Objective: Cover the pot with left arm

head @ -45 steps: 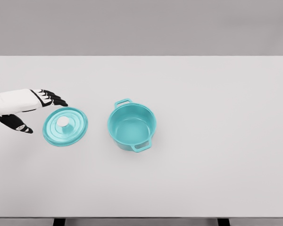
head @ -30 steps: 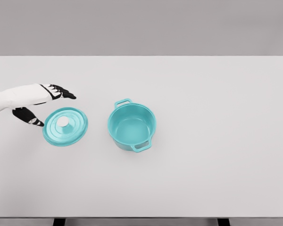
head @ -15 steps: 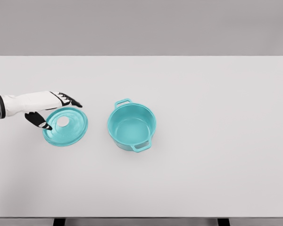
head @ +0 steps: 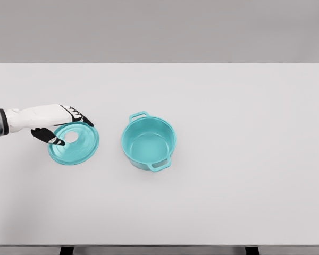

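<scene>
Grey wall fills the top of my view, and below it a wide white tabletop (head: 244, 106) runs nearly edge to edge, its far edge straight across and its near edge just above the bottom of the frame, where two dark legs show.

My left hand (head: 58, 123) comes in from the left edge, white at the back with black fingers (head: 84, 119). It sits over the far left part of the lid (head: 74, 143). The fingers reach along the lid's far rim and the thumb (head: 49, 136) points in from the left toward the white knob (head: 72, 137) at the centre. Fingers and thumb are apart, with the knob in the gap between them; I cannot tell whether the thumb tip touches the knob or only comes close. Nothing is clamped yet.

The lid is teal, round, and lies flat on the tabletop with the knob up. The pot (head: 148, 143) stands upright to its right, near but clearly apart from it, with a strip of bare tabletop between the two rims. The pot is the same teal, open, and I can see its bare bottom. One loop handle points to the far left, the other to the near right.

Beyond the pot the tabletop is open white surface out to the right edge, and there is broad room on the near side as well. The lid sits near the left edge of my view.
</scene>
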Tool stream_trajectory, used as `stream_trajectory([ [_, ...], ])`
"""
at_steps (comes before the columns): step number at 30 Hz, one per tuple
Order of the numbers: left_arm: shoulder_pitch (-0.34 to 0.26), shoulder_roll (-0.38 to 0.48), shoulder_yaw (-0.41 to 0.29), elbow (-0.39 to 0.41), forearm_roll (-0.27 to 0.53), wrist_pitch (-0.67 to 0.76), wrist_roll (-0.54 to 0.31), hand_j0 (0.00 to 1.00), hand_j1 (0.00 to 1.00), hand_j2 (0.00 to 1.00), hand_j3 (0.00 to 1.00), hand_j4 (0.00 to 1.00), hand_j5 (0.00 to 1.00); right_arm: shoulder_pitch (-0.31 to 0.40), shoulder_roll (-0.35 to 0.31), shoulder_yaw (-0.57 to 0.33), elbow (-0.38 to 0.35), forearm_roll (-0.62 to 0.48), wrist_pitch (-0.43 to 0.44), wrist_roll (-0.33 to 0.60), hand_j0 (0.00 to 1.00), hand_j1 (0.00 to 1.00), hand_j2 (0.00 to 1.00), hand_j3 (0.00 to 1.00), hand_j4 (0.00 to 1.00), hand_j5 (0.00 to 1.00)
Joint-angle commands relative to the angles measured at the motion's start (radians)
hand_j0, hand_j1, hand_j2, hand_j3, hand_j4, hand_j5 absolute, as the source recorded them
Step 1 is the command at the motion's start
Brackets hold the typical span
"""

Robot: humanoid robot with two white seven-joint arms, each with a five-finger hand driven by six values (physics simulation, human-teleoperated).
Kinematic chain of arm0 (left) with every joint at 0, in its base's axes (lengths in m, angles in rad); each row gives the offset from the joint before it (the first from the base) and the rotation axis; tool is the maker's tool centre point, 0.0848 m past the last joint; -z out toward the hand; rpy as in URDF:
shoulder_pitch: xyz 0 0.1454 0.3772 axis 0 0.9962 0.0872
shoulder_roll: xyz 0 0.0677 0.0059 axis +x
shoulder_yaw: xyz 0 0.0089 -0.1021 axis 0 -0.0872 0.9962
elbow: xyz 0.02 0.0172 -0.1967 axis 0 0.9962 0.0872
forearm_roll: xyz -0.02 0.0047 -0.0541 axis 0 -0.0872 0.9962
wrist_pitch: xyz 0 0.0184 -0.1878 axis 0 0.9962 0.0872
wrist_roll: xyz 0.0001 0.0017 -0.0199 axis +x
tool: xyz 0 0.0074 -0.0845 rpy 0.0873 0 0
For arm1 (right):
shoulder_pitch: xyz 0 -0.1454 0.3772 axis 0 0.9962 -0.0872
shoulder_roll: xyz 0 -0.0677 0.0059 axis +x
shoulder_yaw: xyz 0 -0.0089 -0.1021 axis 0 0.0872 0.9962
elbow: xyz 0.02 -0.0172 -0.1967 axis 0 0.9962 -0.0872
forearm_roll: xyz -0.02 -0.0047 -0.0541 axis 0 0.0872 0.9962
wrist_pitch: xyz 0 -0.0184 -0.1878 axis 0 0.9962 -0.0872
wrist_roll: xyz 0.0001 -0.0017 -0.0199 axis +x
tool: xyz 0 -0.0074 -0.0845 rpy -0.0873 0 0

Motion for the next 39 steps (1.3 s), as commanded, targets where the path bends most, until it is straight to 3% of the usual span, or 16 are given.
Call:
stream_trajectory([
  [1, -0.001, 0.008, 0.001, -0.011, 0.008, 0.002, 0.002, 0.84, 0.84, 0.84, 0.84, 0.84, 0.84, -0.002, 0.0, 0.0, 0.0, 0.001, 0.0, 0.0, 1.0, 1.0, 1.0, 1.0, 1.0, 1.0],
  [5, 0.003, 0.01, -0.001, -0.008, 0.005, 0.002, 0.002, 0.77, 0.77, 0.77, 0.77, 0.77, 0.77, 0.0, 0.0, 0.0, 0.0, 0.0, 0.0, 0.0, 1.0, 1.0, 1.0, 1.0, 1.0, 1.0],
  [14, 0.018, 0.012, -0.001, 0.006, -0.01, 0.002, -0.004, 0.77, 0.77, 0.77, 0.77, 0.77, 0.77, -0.002, 0.0, 0.0, -0.001, 0.001, 0.0, 0.0, 1.0, 1.0, 1.0, 1.0, 1.0, 1.0],
  [17, 0.02, 0.012, -0.001, 0.007, -0.01, 0.002, -0.004, 0.68, 0.68, 0.68, 0.68, 0.68, 0.68, -0.002, 0.0, 0.0, -0.001, 0.001, 0.0, 0.0, 1.0, 1.0, 1.0, 1.0, 1.0, 1.0],
  [22, 0.028, 0.012, -0.002, 0.017, -0.013, 0.002, -0.004, 0.66, 0.66, 0.66, 0.66, 0.66, 0.66, -0.002, 0.0, 0.0, 0.0, 0.001, 0.0, 0.0, 1.0, 1.0, 1.0, 1.0, 1.0, 1.0],
  [27, 0.035, 0.012, -0.002, 0.018, -0.012, 0.002, -0.001, 0.55, 0.55, 0.55, 0.55, 0.55, 0.55, -0.002, 0.0, 0.0, -0.001, 0.0, 0.0, 0.0, 1.0, 1.0, 1.0, 1.0, 1.0, 1.0],
  [34, 0.04, 0.012, -0.002, 0.017, -0.013, 0.002, -0.002, 0.54, 0.54, 0.54, 0.54, 0.54, 0.54, -0.002, 0.0, 0.0, 0.0, 0.0, 0.0, 0.0, 1.0, 1.0, 1.0, 1.0, 1.0, 1.0],
  [39, 0.038, 0.013, -0.001, -0.037, -0.01, 0.002, -0.002, 0.54, 0.54, 0.54, 0.54, 0.54, 0.54, -0.002, 0.0, 0.0, 0.0, 0.0, 0.0, 0.0, 1.0, 1.0, 1.0, 1.0, 1.0, 1.0],
])
